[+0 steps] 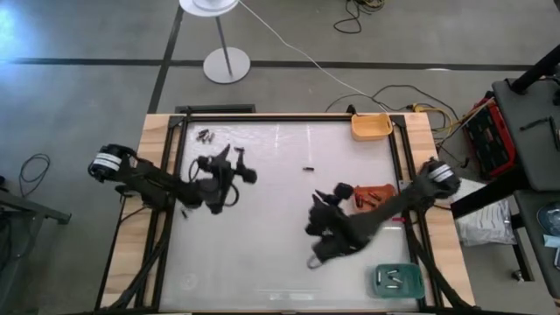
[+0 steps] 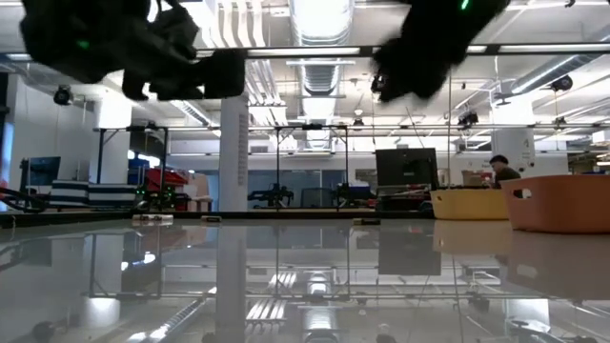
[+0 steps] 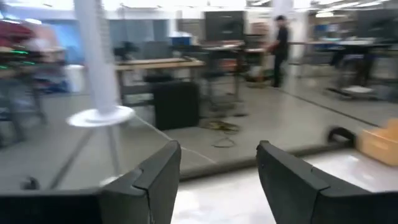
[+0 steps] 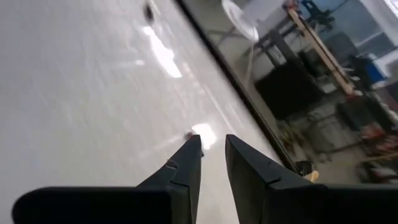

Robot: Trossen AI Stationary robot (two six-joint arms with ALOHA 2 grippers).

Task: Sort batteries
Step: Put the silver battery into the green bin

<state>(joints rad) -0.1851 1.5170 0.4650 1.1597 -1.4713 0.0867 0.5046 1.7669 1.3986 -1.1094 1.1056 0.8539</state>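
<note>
Tiny dark batteries lie on the white table. A small cluster [image 1: 206,136] sits near the far left corner, and it shows in the right wrist view as the same cluster [image 4: 149,11]. A single battery [image 1: 308,167] lies mid-table. More batteries rest in the green tray [image 1: 398,278]. My left gripper [image 1: 234,168] hovers over the left part of the table. In its wrist view the left gripper [image 3: 217,168] is partly open and holds nothing. My right gripper [image 1: 317,213] hangs over the middle. Its wrist view shows the right gripper [image 4: 212,144] open by a narrow gap, with nothing between the fingers.
An orange tray [image 1: 372,125] stands at the far right corner. A reddish tray [image 1: 374,194] lies under the right arm. The green tray sits at the near right corner. A lamp stand [image 1: 226,63] is beyond the far edge. People stand in the room behind.
</note>
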